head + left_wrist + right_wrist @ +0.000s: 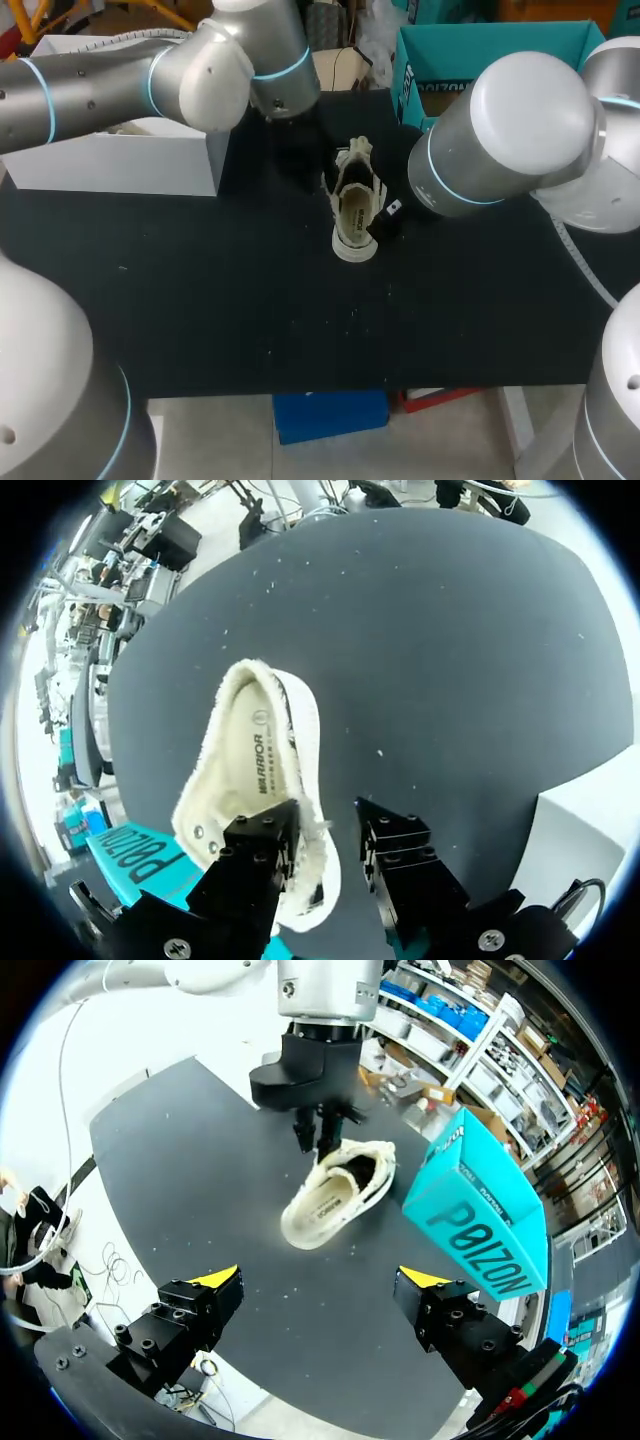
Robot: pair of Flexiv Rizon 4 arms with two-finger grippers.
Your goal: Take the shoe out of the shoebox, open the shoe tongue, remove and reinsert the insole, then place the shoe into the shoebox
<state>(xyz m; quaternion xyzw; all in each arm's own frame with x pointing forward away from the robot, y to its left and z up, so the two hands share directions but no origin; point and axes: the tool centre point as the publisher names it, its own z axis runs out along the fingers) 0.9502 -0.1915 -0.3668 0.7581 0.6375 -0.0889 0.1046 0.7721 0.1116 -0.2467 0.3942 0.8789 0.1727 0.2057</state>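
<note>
Left arm [100, 85] hangs, seemingly, over the shoe [355, 205].

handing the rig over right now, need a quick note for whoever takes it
Left gripper: at the rim of the shoe's opening; whether it grips is unclear.
Right gripper: jaws open, empty, apart from the shoe.
Shoe stands sole down mid-table; shoebox sits open at the far right.
Done: shoe is out of the shoebox.
Insole lies inside the shoe; can't tell if it has been out yet.
Left: at least putting the shoe into the shoebox.
</note>
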